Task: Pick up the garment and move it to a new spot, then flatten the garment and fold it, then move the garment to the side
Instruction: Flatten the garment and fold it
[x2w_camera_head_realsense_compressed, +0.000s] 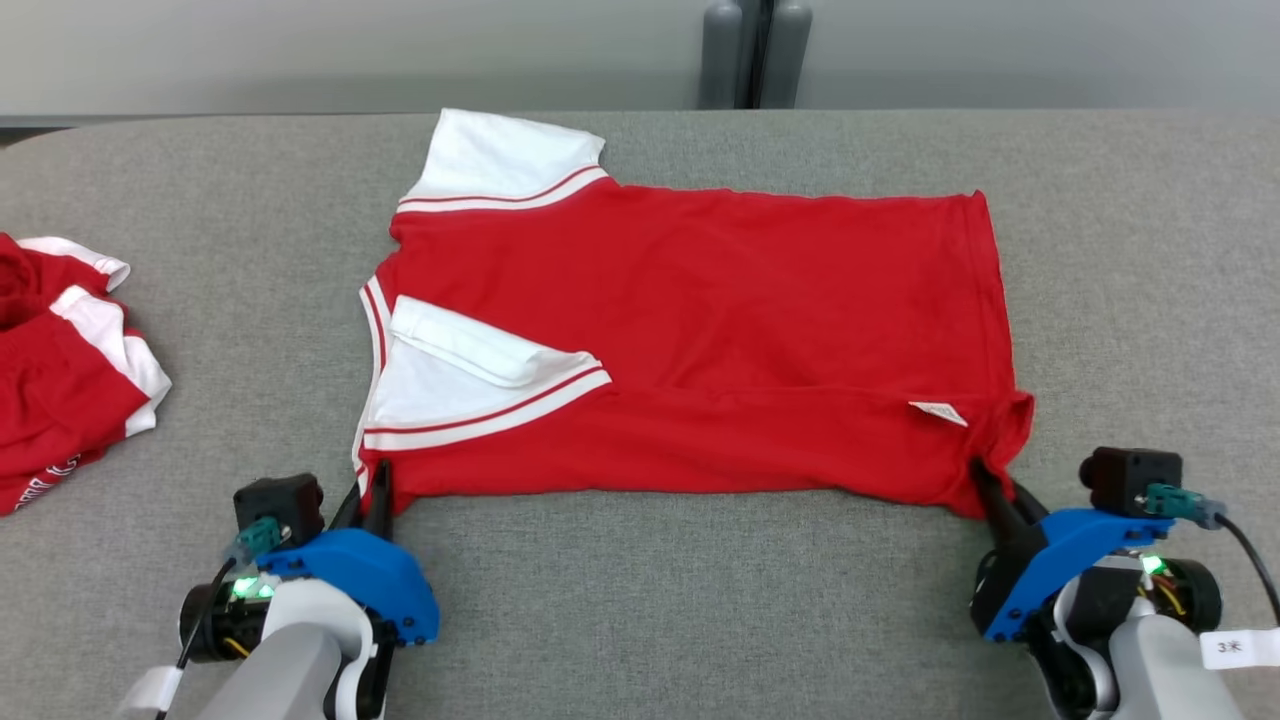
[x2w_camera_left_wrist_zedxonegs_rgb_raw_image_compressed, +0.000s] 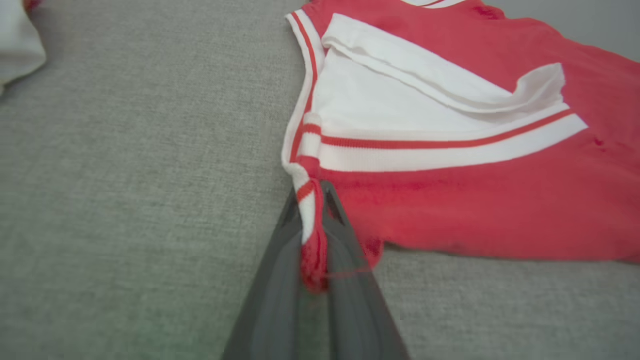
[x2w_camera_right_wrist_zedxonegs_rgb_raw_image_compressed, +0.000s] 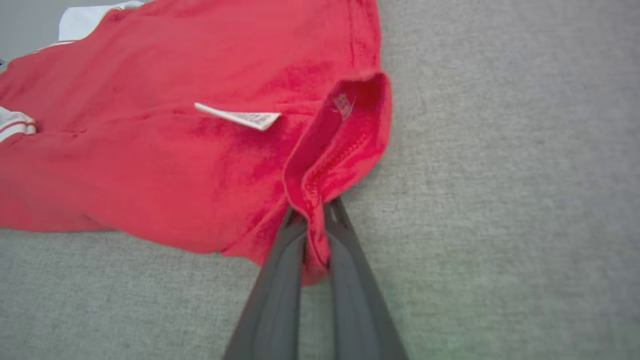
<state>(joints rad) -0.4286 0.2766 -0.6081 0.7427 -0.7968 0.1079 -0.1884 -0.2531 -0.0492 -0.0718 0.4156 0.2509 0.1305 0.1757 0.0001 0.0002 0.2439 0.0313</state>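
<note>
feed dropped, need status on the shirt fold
Left tool shut on shirt, sleeve-end corner; right tool shut on hem corner. Lying flat on table. Second garment left, apart.

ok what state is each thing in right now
red shirt: spread flat, one sleeve folded in
left gripper: shut on the red shirt's near collar-end corner
right gripper: shut on the red shirt's near hem corner
other red garment: crumpled, at the left
</note>
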